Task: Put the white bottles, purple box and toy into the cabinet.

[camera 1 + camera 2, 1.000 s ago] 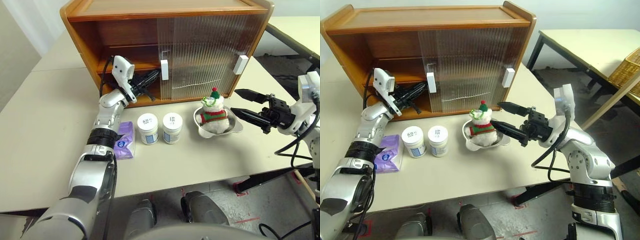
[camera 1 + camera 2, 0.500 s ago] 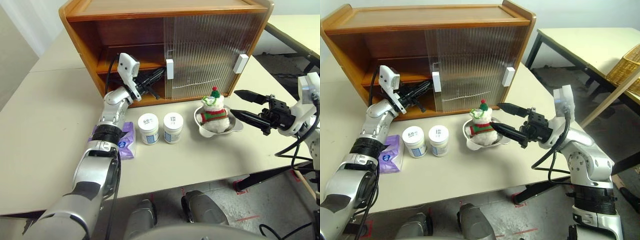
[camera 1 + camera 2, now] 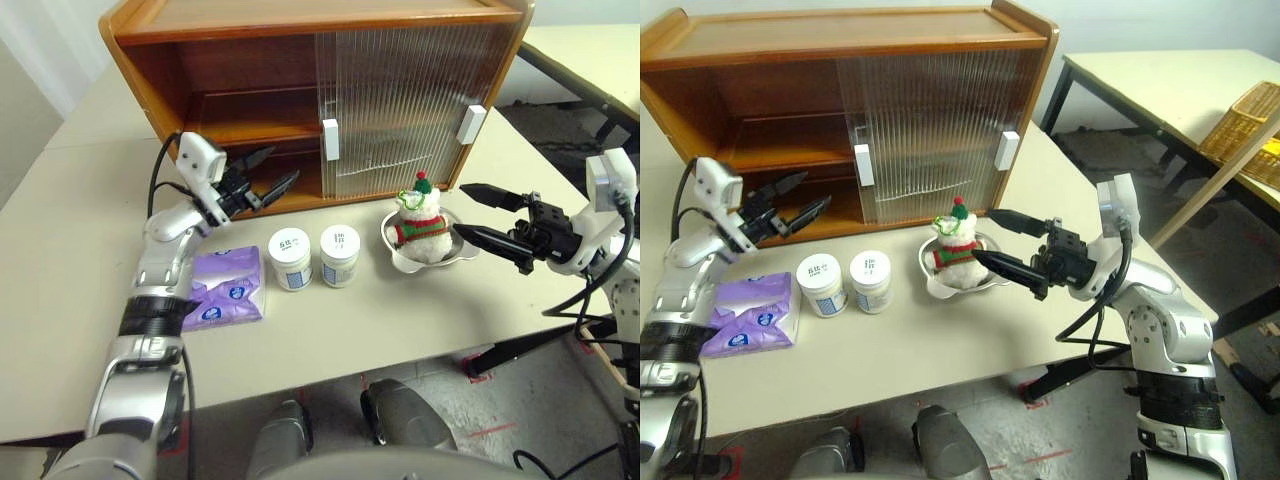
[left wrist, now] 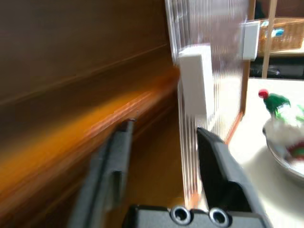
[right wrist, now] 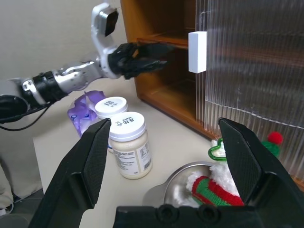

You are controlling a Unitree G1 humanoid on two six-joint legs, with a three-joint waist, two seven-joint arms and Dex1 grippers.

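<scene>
The cabinet (image 3: 300, 100) stands at the back of the table, its ribbed doors slid to the right and its left half open. My left gripper (image 3: 283, 163) is open and empty in front of the open lower shelf, left of the white door handle (image 4: 194, 80). Two white bottles (image 3: 292, 259) (image 3: 339, 256) stand side by side in front of the cabinet. The purple box (image 3: 222, 300) lies flat to their left, just right of my left forearm. The toy (image 3: 420, 222) sits to their right. My right gripper (image 3: 459, 209) is open beside the toy, pointing at it.
A shallow metal bowl (image 3: 440, 262) holds the toy. The table's front edge runs close below the bottles. A second table (image 3: 1160, 80) with a wicker basket (image 3: 1250, 130) stands off to the right, with floor between.
My left gripper was shut at the door handle and nudged the door right. It has since drawn back to the left and opened, uncovering the purple box. The right arm has kept still.
</scene>
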